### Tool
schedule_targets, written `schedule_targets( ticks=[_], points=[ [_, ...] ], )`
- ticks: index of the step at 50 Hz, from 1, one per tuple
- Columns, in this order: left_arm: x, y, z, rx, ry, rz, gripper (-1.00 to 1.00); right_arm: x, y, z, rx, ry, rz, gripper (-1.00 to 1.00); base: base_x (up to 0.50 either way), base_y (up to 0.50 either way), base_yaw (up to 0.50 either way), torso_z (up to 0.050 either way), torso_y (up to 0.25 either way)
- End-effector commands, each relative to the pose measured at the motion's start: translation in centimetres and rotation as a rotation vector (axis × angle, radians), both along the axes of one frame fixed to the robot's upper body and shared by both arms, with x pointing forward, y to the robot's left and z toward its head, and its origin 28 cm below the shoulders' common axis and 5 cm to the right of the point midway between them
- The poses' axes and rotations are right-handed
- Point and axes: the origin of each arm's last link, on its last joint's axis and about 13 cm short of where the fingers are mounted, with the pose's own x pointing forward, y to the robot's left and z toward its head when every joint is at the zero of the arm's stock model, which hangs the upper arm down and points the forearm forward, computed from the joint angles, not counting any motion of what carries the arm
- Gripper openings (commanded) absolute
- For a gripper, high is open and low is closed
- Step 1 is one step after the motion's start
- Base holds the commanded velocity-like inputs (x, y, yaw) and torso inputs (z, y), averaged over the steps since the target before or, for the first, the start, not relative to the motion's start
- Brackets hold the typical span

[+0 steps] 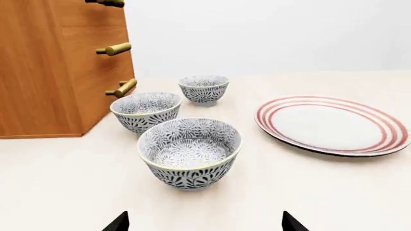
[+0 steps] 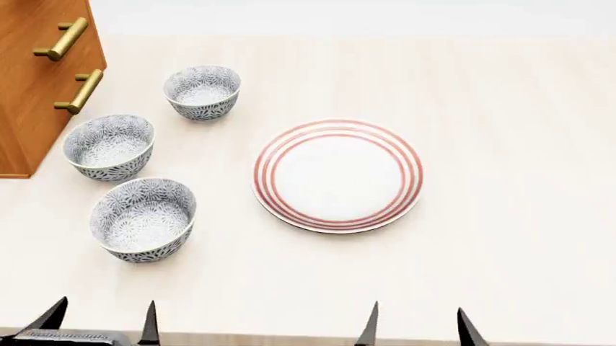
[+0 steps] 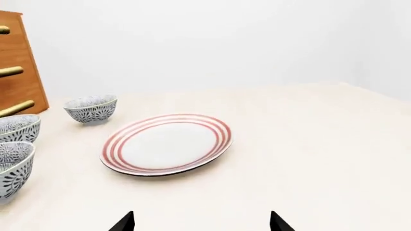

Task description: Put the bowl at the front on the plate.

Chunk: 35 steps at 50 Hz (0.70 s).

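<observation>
The bowl at the front (image 2: 143, 219) (image 1: 189, 151) (image 3: 7, 168) is white with a dense grey-blue floral pattern and stands upright at the near left of the table. The plate (image 2: 338, 175) (image 1: 332, 124) (image 3: 165, 143), white with red rings, lies flat to its right. My left gripper (image 2: 101, 321) (image 1: 205, 224) is open at the table's near edge, just short of the bowl. Beside it my right gripper (image 2: 416, 326) (image 3: 201, 222) is open too, in front of the plate. Neither holds anything.
Two matching bowls stand behind the front one, the middle bowl (image 2: 109, 146) (image 1: 146, 110) and the far bowl (image 2: 202, 91) (image 1: 203, 88) (image 3: 91, 109). A wooden drawer cabinet (image 2: 34, 79) (image 1: 51, 67) with brass handles (image 2: 80, 91) stands at the far left.
</observation>
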Motion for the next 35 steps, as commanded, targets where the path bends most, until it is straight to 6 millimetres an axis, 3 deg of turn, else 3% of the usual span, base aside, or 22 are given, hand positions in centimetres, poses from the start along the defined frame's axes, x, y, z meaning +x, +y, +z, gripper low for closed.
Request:
schedule_targets(
  ticks=[1,8,17,22,24,30,31,32,33,35],
  points=[
    [0.8,-0.5,4.6,-0.030,-0.021,-0.026,1.00,-0.1,-0.5,4.3,-0.029,-0.029,0.019,1.00,0.00,0.00,0.00,0.000,0.000],
    [1.6,-0.9,8.0,0.006,-0.041,-0.047,1.00,-0.4,-1.2,8.9,-0.090,-0.076,0.009,1.00,0.00,0.00,0.00,0.000,0.000],
    [2.7,-1.3,13.0,-0.007,-0.097,-0.074,1.00,-0.2,-1.7,12.8,-0.123,-0.131,0.027,1.00,0.00,0.00,0.00,0.000,0.000],
    [2.9,-1.7,14.8,-0.006,-0.121,-0.097,1.00,0.2,-1.9,14.8,-0.149,-0.157,0.038,1.00,0.00,0.00,0.00,0.000,0.000],
    [3.3,-2.2,16.8,-0.031,-0.133,-0.112,1.00,0.7,-2.1,17.2,-0.179,-0.201,0.067,1.00,0.00,0.00,0.00,0.000,0.000],
    [3.5,-2.5,19.1,-0.055,-0.151,-0.133,1.00,1.4,-2.1,19.1,-0.200,-0.221,0.096,1.00,0.00,0.00,0.00,0.000,0.000],
    [3.6,-2.2,22.1,-0.094,-0.144,-0.108,1.00,1.8,-2.0,21.3,-0.249,-0.192,0.161,1.00,0.00,0.00,0.00,0.000,0.000],
    [3.1,-2.7,25.5,-0.066,-0.222,-0.189,1.00,1.7,-2.1,24.2,-0.274,-0.247,0.137,1.00,0.00,0.00,0.00,0.000,0.000],
    [3.1,-2.7,25.9,-0.067,-0.235,-0.189,1.00,1.6,-2.1,25.3,-0.277,-0.295,0.131,1.00,0.00,0.00,0.00,0.000,0.000],
    [3.0,-2.7,26.0,-0.068,-0.237,-0.195,1.00,1.6,-2.1,25.4,-0.279,-0.294,0.133,1.00,0.00,0.00,0.00,0.000,0.000]
  ],
)
